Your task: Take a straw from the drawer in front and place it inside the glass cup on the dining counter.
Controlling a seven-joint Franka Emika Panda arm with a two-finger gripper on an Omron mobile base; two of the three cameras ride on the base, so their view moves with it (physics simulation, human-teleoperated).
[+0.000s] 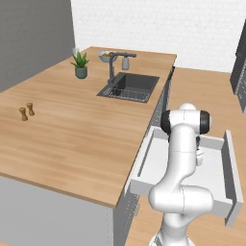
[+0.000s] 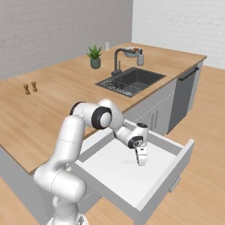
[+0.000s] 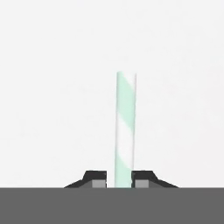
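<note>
Slim cylindrical straw point(image 3: 125, 131) with mint-and-white diagonal stripes, smooth pale drawer point(image 2: 173, 169) floor behind, tool point(image 3: 119, 180) fingers clamped against the straw's base

I'm driving in a rendered home kitchen. Giveaways: a wood-plank island counter point(image 1: 72, 139) with a dark inset sink point(image 1: 129, 87) and tall faucet point(image 1: 113, 67). Beyond the sink I see a soap bottle point(image 1: 125, 63) and a fruit bowl point(image 1: 105, 56); left of the sink, a potted plant point(image 1: 80, 66). Grey cabinet fronts point(image 2: 154, 115) below the sink, an open drawer point(image 2: 132, 176), white brick walls point(image 1: 158, 26), wood floor point(image 2: 202, 176).
</note>
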